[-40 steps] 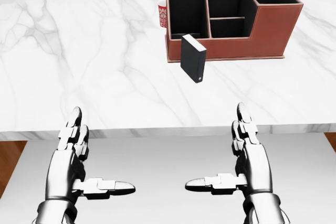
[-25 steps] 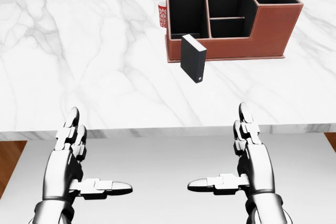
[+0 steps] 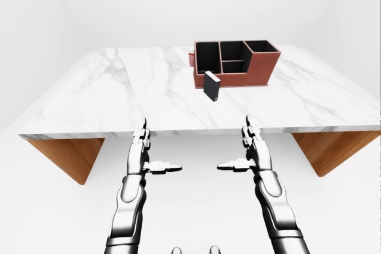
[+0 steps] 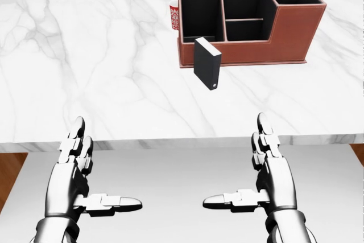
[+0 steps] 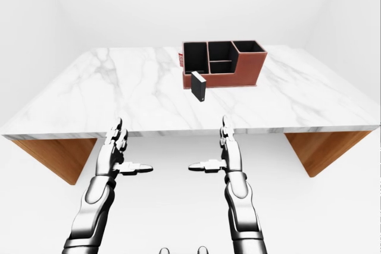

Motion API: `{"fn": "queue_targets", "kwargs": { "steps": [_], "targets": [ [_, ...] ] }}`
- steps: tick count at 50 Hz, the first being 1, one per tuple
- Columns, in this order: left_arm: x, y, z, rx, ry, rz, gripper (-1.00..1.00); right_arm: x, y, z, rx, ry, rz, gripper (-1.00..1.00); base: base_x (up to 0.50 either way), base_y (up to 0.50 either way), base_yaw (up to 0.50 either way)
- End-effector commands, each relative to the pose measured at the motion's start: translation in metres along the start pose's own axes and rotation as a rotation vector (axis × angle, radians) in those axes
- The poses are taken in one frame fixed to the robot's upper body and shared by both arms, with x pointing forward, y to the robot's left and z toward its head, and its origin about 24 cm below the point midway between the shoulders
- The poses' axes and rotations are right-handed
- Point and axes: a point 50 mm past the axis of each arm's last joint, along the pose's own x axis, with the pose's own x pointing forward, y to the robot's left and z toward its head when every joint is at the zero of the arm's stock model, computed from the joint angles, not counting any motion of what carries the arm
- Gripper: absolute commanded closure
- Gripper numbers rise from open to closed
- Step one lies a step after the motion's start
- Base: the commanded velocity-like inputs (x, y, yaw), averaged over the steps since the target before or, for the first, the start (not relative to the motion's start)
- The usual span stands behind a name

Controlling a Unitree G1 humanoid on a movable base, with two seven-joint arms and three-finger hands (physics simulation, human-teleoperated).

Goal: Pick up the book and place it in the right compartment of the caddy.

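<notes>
The book [image 4: 207, 64], black and upright, stands on the marble table [image 4: 85, 72] just beside the caddy [image 4: 250, 24], near its left end. Nothing is grasped yet: the left hand [image 4: 77, 177] and right hand [image 4: 267, 174] hover short of the table edge, fingers spread, empty. Next comes a sideways shift to the right. A red cup [image 4: 174, 17] behind the caddy bears white markings, unreadable.

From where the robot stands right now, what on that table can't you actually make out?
- Red patterned cup: mostly hidden behind the caddy in all three views; its pattern is too small to read.
- Floors of the caddy compartments: all black in shadow, so I cannot tell whether anything lies in them.
- Book: plain black, no title visible; the small mark near its lower corner is too small to make out.
- Table: left and right ends cut off by the head view's edges.
</notes>
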Motion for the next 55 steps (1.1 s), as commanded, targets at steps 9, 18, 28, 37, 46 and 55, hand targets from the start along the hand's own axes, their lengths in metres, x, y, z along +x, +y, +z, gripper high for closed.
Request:
{"fn": "queue_targets", "kwargs": {
  "steps": [9, 18, 28, 37, 46, 55],
  "targets": [
    [-0.0003, -0.0012, 0.0004, -0.006, -0.001, -0.007, -1.0, -0.0002, 0.0004, -0.0005, 0.002, 0.009, 0.008, -1.0, 0.0, -0.35, 0.0],
    [0.0, -0.0008, -0.0007, -0.006, 0.001, -0.004, -1.0, 0.0005, 0.001, -0.0022, -0.001, 0.011, 0.007, -1.0, 0.0, -0.38, 0.0],
    [0.0009, 0.0001, -0.0007, -0.007, 0.002, 0.0, -1.0, 0.0006, 0.0015, -0.0023, -0.003, 0.013, 0.006, -1.0, 0.0, -0.32, 0.0],
    [-0.0006, -0.0009, -0.0007, -0.005, 0.0, -0.004, -1.0, 0.0, 0.0014, -0.0019, -0.007, 0.007, 0.004, -1.0, 0.0, -0.01, 0.0],
    [-0.0002, -0.0013, -0.0014, -0.004, 0.001, -0.005, -1.0, -0.0003, 0.002, -0.0021, -0.01, 0.009, 0.01, -1.0, 0.0, 0.0, 0.0],
    [0.0008, -0.001, -0.0021, 0.002, 0.008, -0.003, -1.0, -0.0003, 0.0024, -0.0031, -0.03, 0.007, 0.011, -1.0, 0.31, -0.05, 0.0]
  ]
}}
